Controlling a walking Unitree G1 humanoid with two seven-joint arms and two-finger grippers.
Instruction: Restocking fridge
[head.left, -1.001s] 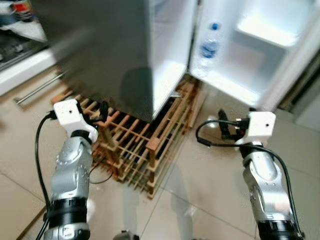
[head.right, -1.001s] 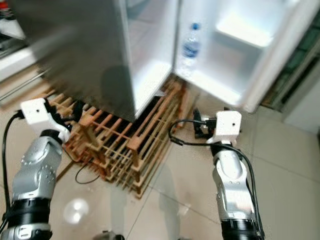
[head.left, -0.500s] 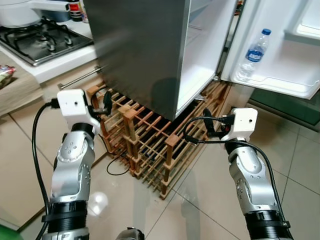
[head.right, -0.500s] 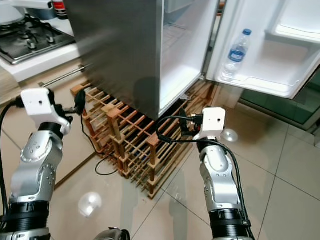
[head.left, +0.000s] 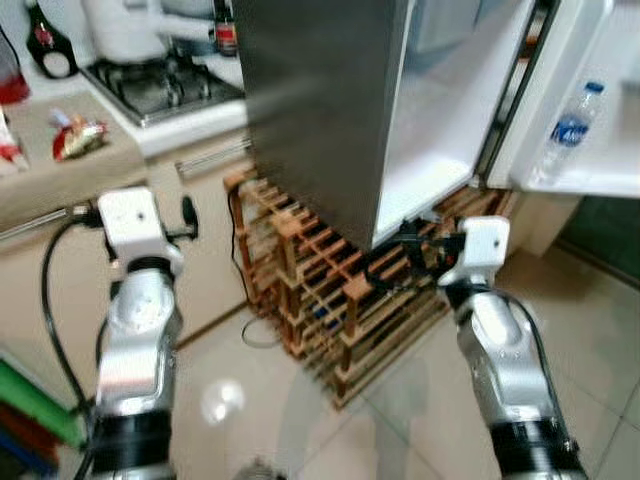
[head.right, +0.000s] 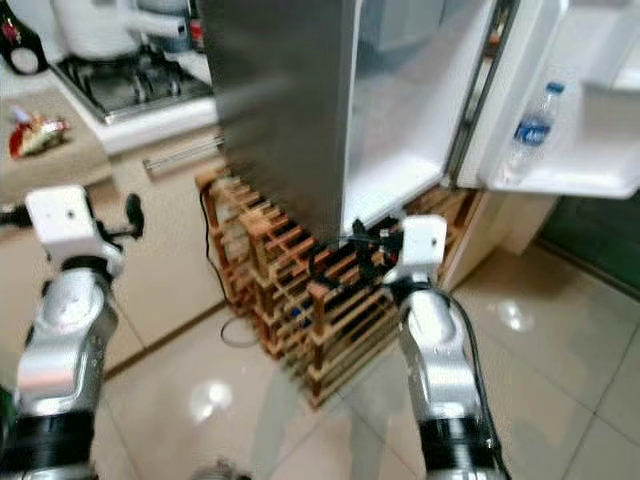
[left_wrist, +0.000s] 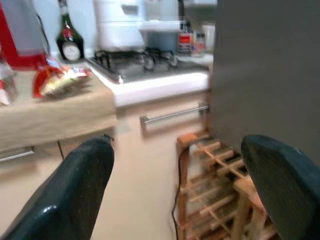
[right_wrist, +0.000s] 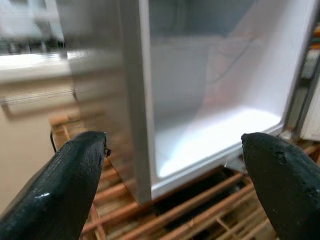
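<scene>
Fridge (head.left: 320, 100): stood on a wooden rack, grey side toward the camera, its door swung wide to the robot's right and the white inside lit and bare where it could be seen.
Fridge door (head.right: 590, 150): open, white inner face showing, with a shelf along its lower part.
Water bottle (head.left: 566, 130): upright on the door shelf, blue cap and blue label, leaning slightly against the door's inner wall.
Wooden rack (head.left: 330, 300): slatted, reddish-brown, under the fridge and jutting out in front of it across the tiled floor (head.left: 400, 430); a black cable ran down beside its left end.
Left end effector (left_wrist: 175, 185): raised in front of the cabinet drawers, left of the rack, its two black fingers (left_wrist: 75, 190) spread wide with nothing between them.
Right end effector (right_wrist: 170, 180): held low before the open fridge, just above the rack, fingers (right_wrist: 60, 185) spread wide and empty, pointed at the bottom of the fridge's white interior.
Counter (head.left: 70, 170): to the left of the fridge, wood-toned top with a red and yellow packet (head.left: 78, 135) lying on it.
Stove (head.left: 165, 85): gas hob set in a white top right beside the fridge, a long metal handle on the drawer below.
Dark bottle (left_wrist: 69, 37): upright at the back of the counter, near the wall.
White pot (left_wrist: 119, 22): on the stove, details blurred.
</scene>
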